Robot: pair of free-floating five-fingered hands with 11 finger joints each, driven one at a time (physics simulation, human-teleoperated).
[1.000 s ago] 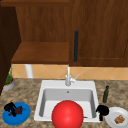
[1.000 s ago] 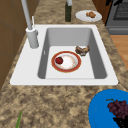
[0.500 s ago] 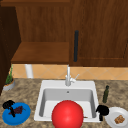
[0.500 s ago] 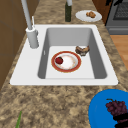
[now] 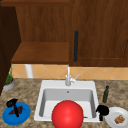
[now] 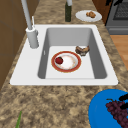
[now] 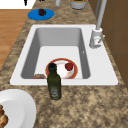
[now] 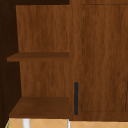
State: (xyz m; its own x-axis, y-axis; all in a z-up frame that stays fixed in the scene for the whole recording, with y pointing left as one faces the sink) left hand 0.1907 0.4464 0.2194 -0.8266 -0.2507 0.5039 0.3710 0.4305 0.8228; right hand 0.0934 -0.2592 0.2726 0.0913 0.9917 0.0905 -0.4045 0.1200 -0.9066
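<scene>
Left hand [image 5: 12,103], fingers empty above a grape bunch [image 5: 16,110], hovers over the blue plate [image 5: 10,118]; right hand [image 5: 102,110], fist closed and empty, hangs at the sink's [image 5: 48,83] four o'clock corner.

We are seeing a speckled countertop [image 5: 30,93] carrying a blue plate [image 5: 16,115] at its left edge, a white plate [image 5: 117,116] and dark bottle [image 5: 106,94] at its right.

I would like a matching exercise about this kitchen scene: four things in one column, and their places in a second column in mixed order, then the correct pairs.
Things:
1. grapes
2. red-rimmed plate
3. green bottle
4. pastry

Places:
A. on the white plate
B. upright on the counter beside the sink
C. on the blue plate
D. inside the sink basin

Pairs: 1-C, 2-D, 3-B, 4-A
</scene>
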